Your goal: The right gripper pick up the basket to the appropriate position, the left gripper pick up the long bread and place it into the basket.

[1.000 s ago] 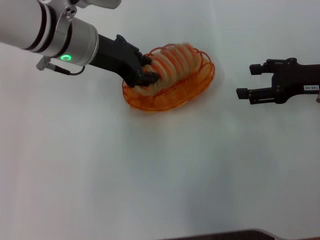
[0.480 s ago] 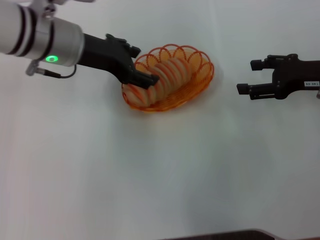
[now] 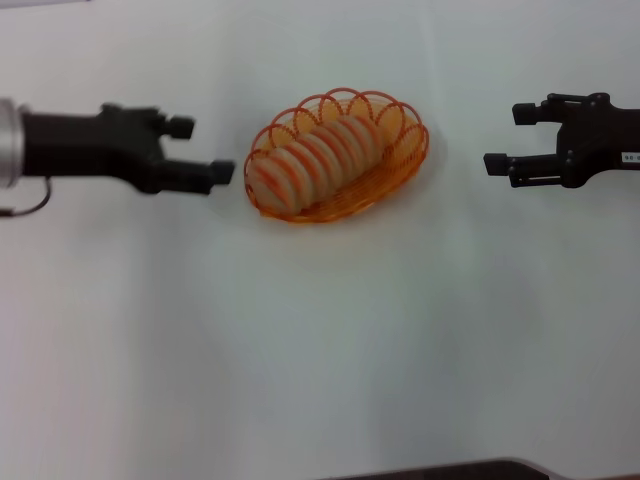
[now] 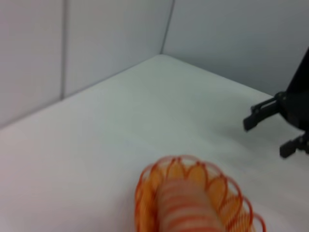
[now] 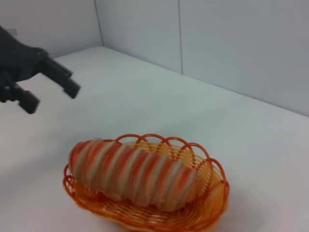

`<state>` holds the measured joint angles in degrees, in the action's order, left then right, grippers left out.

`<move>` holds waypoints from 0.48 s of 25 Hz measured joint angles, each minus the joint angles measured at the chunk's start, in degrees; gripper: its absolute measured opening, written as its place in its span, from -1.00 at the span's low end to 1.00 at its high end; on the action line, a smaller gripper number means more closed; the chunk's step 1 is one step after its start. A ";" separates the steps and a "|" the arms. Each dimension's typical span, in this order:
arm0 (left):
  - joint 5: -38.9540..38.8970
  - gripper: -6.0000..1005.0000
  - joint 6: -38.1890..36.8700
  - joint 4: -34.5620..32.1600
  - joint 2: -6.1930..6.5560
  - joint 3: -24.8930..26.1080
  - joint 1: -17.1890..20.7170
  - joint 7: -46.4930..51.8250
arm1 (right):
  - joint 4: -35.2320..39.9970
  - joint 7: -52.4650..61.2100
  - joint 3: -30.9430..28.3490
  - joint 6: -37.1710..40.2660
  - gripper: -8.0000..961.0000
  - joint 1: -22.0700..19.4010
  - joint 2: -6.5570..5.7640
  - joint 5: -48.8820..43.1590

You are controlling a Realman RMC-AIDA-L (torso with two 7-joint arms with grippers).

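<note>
White table (image 3: 320, 360), grey wall panels behind. Near the table's middle, basket (image 3: 400, 165) with bread (image 3: 315, 158) lying lengthwise inside, one end against the rim nearest the left gripper (image 3: 203, 150). Left gripper just beside that end, touching nothing, fingers spread and empty. Right gripper (image 3: 512, 140) well apart on the basket's other side, fingers likewise spread, holding nothing.

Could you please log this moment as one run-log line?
long bread: in basket | left gripper: open, beside basket | right gripper: open, apart
</note>
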<state>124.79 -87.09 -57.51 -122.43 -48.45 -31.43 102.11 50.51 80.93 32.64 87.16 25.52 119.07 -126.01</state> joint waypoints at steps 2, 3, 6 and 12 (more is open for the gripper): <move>-0.05 0.76 -1.14 1.23 0.85 1.19 1.76 -0.41 | 0.08 -0.43 -0.20 -0.09 0.81 -0.30 0.08 0.03; -0.18 0.76 -1.64 2.17 1.37 1.70 2.78 -0.73 | 0.08 -0.72 -0.39 -0.05 0.81 -0.44 0.11 0.08; -0.71 0.76 -2.82 5.10 2.38 3.53 4.92 -2.70 | -0.07 -2.63 -0.72 0.56 0.81 -0.97 0.32 0.39; -1.37 0.76 -3.73 11.31 3.32 6.27 6.46 -8.22 | -2.38 -9.12 -0.33 1.05 0.81 -3.65 0.66 4.70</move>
<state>123.41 -90.82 -46.20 -119.11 -42.18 -24.97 93.89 48.12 71.81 32.31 88.21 21.86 119.73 -121.31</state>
